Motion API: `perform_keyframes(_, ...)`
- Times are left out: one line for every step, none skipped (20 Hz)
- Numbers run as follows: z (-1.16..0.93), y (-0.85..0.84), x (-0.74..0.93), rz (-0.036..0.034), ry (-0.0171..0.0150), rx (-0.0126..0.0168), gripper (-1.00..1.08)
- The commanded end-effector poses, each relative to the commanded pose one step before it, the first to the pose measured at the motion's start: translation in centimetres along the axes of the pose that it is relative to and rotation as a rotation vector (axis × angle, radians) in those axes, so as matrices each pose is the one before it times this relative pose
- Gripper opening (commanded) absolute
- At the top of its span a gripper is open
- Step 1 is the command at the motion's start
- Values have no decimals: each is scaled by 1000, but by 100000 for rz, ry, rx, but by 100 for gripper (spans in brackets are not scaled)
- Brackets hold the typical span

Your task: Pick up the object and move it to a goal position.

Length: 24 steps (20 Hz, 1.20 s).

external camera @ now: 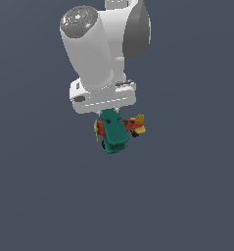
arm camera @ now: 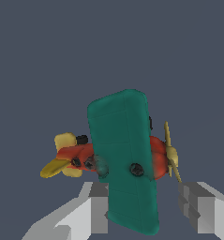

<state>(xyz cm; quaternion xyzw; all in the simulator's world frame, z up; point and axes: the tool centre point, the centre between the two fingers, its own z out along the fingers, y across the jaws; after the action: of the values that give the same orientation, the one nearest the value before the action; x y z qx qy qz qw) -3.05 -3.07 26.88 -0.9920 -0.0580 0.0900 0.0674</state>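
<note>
Fingers (arm camera: 97, 211) straddle the biplane's (arm camera: 125, 159) wing, not grasping it; gripper (external camera: 111, 113) directly above, fuselage crosswise.

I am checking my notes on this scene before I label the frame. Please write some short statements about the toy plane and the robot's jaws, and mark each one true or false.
1. The toy biplane sits directly below the gripper in the exterior view. True.
2. The plane's wings are red. False: the wings are teal-green; the body is red.
3. The propeller and the tail are yellow. True.
4. In the exterior view, the tail points to that view's left. False: the tail is on that view's right, the propeller on its left.
5. In the wrist view, one grey finger shows on each side of the wing. True.
6. A second toy lies nearby. False: only the biplane is visible.
</note>
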Motion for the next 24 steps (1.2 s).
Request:
perform_keyframes(731,170,520,-1323,-2053,3645,28)
perform_keyframes(283,79,204,-528,-767,1476,28)
perform_keyframes(280,84,203,-537,-743,1500,28)
perform_keyframes(276,88,202,-546,-717,1523,28)
perform_keyframes(273,92,201,-555,-692,1547,28)
perform_keyframes(269,97,200,-564,-666,1570,28)
perform_keyframes(265,101,198,-573,-639,1592,28)
perform_keyframes(261,106,196,-583,-612,1614,28)
perform_keyframes(257,111,195,-593,-585,1636,28)
perform_keyframes(252,116,193,-603,-557,1656,28)
perform_keyframes(247,120,190,-613,-528,1676,28)
perform_keyframes(242,125,188,-623,-499,1696,28)
perform_keyframes(237,130,185,-633,-469,1713,28)
perform_keyframes(231,135,183,-644,-440,1732,28)
perform_keyframes(226,140,180,-655,-410,1751,28)
perform_keyframes(220,145,177,-666,-379,1767,28)
perform_keyframes(213,149,173,-677,-348,1783,28)
perform_keyframes(207,154,170,-689,-316,1799,28)
perform_keyframes(200,158,166,-700,-284,1813,28)
perform_keyframes(194,163,162,-712,-252,1828,28)
perform_keyframes(186,167,158,-723,-219,1840,28)
perform_keyframes(179,172,153,-736,-187,1854,28)
perform_keyframes(172,176,149,-748,-153,1865,28)
perform_keyframes(164,180,144,-761,-120,1877,28)
